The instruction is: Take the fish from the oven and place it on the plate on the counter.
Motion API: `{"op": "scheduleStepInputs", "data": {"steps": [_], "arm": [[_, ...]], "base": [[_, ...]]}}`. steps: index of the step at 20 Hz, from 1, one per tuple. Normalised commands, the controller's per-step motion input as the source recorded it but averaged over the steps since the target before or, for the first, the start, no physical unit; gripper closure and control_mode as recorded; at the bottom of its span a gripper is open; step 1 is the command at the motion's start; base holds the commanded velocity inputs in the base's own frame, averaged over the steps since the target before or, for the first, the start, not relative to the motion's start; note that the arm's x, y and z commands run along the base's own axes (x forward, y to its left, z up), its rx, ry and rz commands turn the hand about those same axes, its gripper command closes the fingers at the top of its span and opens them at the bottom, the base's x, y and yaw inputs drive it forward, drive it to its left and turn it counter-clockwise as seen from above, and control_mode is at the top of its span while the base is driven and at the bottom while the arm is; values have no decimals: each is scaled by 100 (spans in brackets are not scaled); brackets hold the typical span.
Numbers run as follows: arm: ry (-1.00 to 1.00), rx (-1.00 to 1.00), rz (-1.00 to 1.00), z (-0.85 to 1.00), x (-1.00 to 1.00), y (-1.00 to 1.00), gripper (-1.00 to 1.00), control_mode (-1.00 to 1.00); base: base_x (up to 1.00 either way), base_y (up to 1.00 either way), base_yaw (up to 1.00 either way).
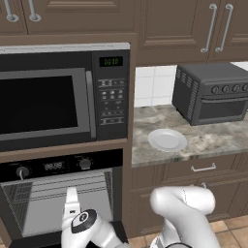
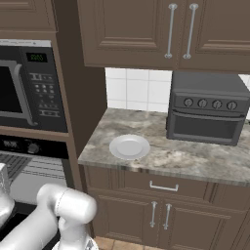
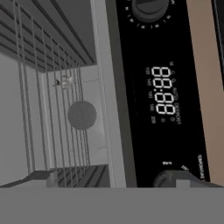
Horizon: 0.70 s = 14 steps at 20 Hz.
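The oven (image 1: 63, 193) stands open below the microwave (image 1: 63, 97), its pale grey cavity and wire racks (image 1: 63, 191) exposed, with two knobs and a small display on the black panel above the opening. The white arm reaches from the base toward that opening, and the claw (image 3: 109, 177) sits right at the oven's mouth, looking in past the control panel; its two dark fingertips (image 3: 39, 177) stand far apart at the bottom of the hand view, so the claw is spread wide and pinches nothing. In the hand view the racks run as thin wires across the cavity, and a tiny slender shape, the fish (image 3: 64, 82), lies on a rack deep inside, well apart from the fingertips; it is too small to make out in detail. A round grey disc (image 3: 82, 115) shows on the cavity's back wall near it. To the right of the oven column, the white plate (image 1: 167, 140) rests bare on the mottled stone desk (image 1: 213, 138), near its front edge, and the dark grey toaster oven (image 1: 210, 94) stands behind it toward the tiled wall.
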Motion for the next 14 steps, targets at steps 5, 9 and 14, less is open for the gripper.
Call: {"op": "scheduleStepInputs", "data": {"steps": [5,9,14], "arm": [[0,0,0,-30,2,1,-100,-100],[-1,0,0,-28,1,0,-100,-100],[-1,0,0,-12,13,0,-100,-100]], "base": [[0,0,0],[0,0,0],[0,0,0]]}}
